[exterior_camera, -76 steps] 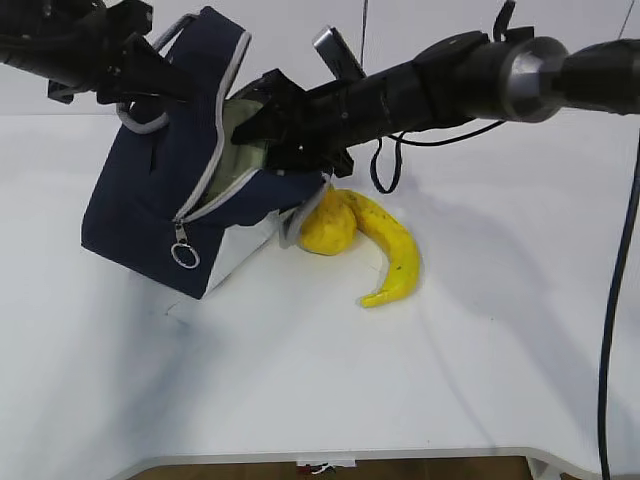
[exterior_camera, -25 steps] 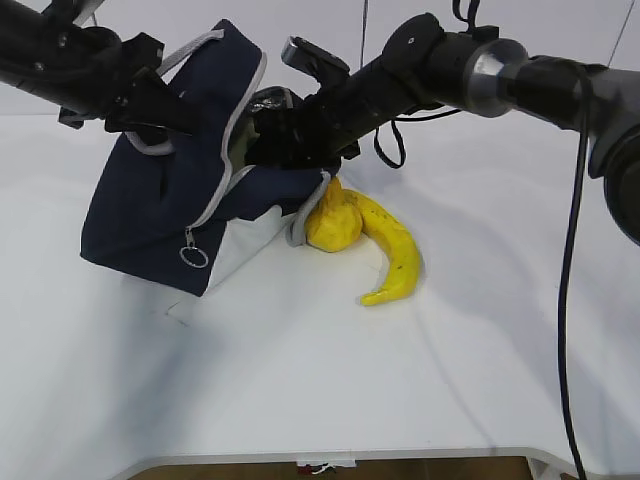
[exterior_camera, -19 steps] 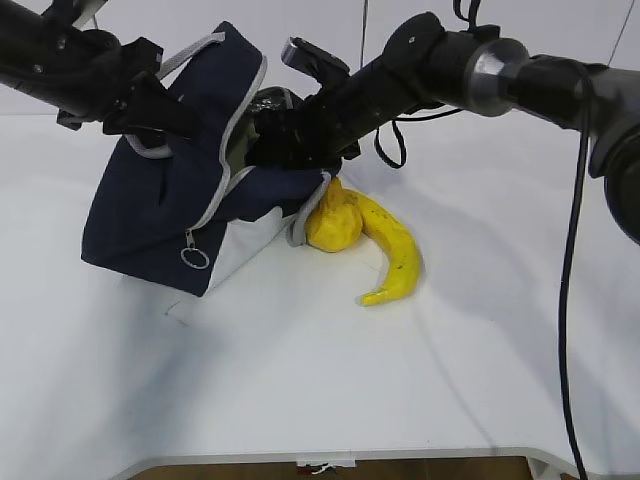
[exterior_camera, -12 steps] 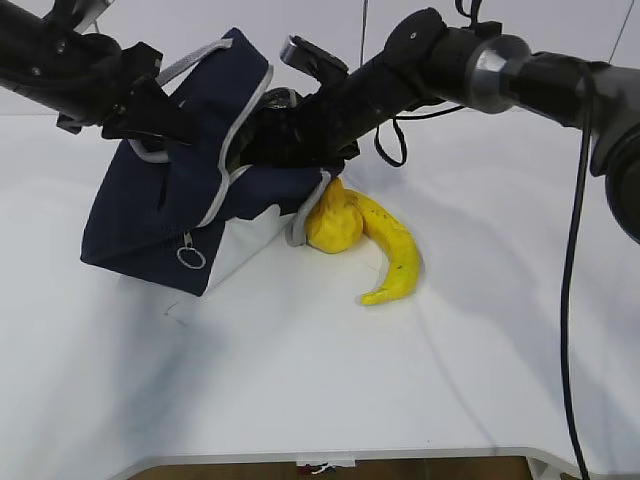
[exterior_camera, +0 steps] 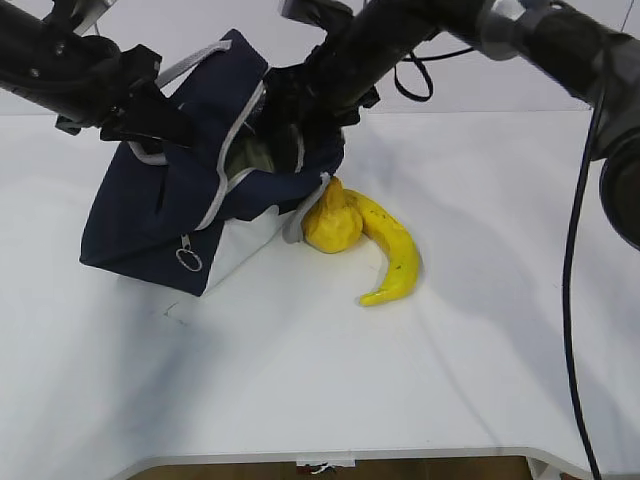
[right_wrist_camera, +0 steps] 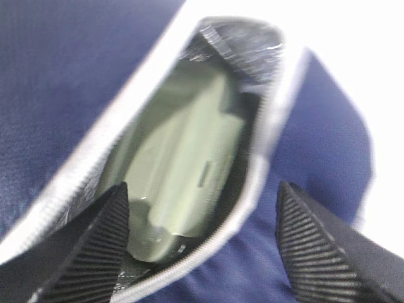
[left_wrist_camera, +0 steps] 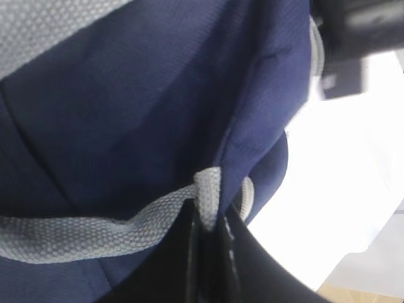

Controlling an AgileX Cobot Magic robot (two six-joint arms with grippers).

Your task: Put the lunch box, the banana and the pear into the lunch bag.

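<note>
1 lunch bag (exterior_camera: 170,210) | 1 lunch box (right_wrist_camera: 183,170) | 1 banana (exterior_camera: 395,255) | 1 pear (exterior_camera: 332,222)

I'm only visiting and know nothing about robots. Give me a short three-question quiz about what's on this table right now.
1. True or false: the lunch box lies inside the lunch bag.
2. Which fruit touches the bag's corner? A) pear B) banana
3. The left gripper pinches the bag's grey ____.

Key: 1 true. 2 A. 3 handle.
</note>
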